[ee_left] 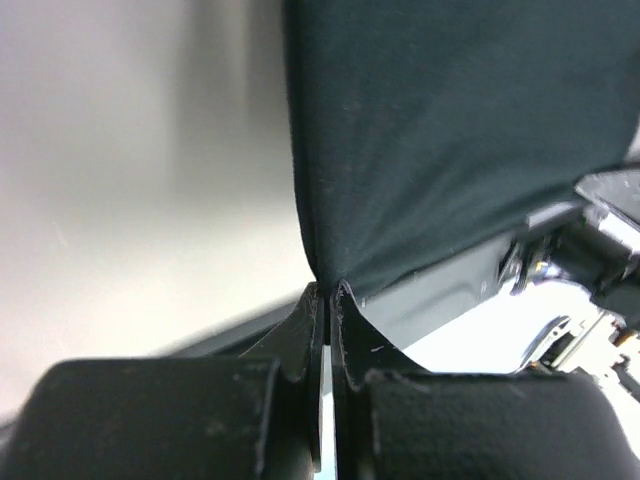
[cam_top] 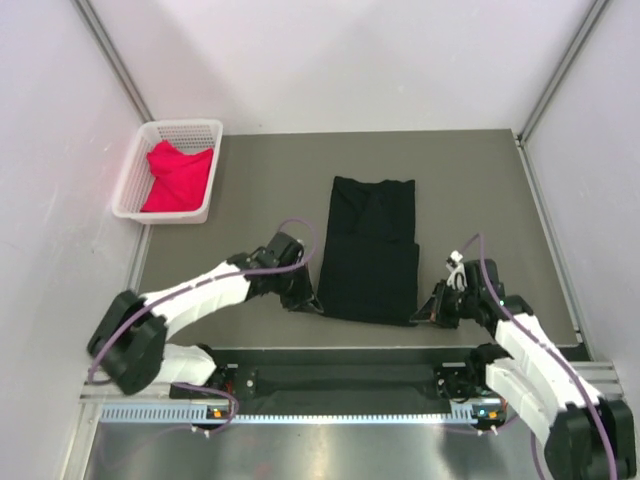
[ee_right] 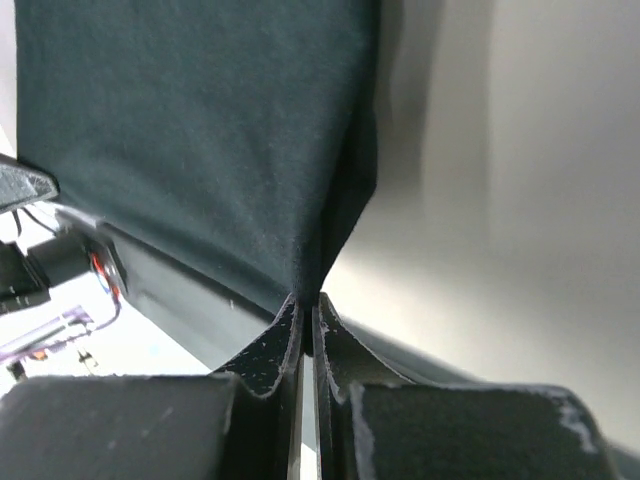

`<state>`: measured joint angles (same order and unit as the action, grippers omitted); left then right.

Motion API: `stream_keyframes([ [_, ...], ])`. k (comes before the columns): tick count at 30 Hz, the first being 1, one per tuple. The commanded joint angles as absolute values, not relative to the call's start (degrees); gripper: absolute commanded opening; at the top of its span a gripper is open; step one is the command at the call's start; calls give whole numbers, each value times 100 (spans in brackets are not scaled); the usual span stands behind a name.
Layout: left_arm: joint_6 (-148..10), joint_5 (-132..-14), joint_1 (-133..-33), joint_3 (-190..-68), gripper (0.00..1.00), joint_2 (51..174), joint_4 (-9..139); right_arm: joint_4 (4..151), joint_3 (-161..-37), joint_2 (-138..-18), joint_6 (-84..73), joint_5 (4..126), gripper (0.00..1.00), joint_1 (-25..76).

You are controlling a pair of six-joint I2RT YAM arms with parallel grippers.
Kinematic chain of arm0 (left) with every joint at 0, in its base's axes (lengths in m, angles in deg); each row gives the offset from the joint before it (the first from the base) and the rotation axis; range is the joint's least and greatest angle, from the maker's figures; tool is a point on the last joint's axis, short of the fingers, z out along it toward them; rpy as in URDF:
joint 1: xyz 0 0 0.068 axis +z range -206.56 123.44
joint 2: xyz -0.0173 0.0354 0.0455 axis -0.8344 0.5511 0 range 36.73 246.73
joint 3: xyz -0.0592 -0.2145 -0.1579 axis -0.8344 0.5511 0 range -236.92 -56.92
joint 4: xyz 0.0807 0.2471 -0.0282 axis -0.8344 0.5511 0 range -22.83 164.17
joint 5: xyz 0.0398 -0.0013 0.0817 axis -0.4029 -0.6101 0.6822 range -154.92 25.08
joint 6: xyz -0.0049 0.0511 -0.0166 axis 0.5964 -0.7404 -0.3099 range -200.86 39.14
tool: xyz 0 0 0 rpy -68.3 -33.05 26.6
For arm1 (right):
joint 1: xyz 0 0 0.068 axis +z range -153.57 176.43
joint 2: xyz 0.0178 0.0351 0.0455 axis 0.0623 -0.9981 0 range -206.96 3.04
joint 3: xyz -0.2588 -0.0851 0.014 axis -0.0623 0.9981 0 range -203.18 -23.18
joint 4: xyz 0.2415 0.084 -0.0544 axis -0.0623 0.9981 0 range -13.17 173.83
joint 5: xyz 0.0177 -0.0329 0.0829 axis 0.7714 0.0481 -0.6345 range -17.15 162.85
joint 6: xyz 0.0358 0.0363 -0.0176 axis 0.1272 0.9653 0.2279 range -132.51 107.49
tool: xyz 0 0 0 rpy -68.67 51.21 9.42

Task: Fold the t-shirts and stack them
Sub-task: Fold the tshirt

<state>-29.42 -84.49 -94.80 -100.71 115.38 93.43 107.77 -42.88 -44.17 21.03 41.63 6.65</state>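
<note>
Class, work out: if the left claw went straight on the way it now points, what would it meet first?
The large black cloth t-shirt: the left claw is shut on its corner, so the cloth apparently lies directly ahead.

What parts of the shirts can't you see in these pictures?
- Top view: the near corners of the black t-shirt are hidden under the two wrists.
- Both wrist views: the pinched bit of cloth is hidden between the shut jaws, and the rest of that shirt is cut off by the picture edges.
- Top view: the red-pink t-shirt lies bunched in the white basket, too small to make out its folds, and its underside is hidden.
</note>
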Motion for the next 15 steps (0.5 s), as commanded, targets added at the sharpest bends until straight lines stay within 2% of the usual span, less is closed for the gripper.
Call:
stream_keyframes([
  [1, -1928, -7864, -9952, -9569, 0, 10689, 9643, 11671, -4146, -3592, 2282, 4209, 0, 908],
  [5, -1345, -7486, -10690, -9392, 0, 9976, 9880, 12637, -4172, -2626, 2300, 4139, 0, 917],
  [9, -1247, -7196, -10894, -9900, 0, 9808, 10398, 13017, -4567, -2210, 2467, 4182, 0, 926],
  [13, -1589, -6554, -10850, -10849, 0, 10106, 11023, 12597, -5129, -2876, 2485, 4182, 0, 917],
  [15, -1844, -6545, -10518, -11436, 0, 10404, 11138, 12334, -5734, -3640, 2240, 4428, 0, 900],
])
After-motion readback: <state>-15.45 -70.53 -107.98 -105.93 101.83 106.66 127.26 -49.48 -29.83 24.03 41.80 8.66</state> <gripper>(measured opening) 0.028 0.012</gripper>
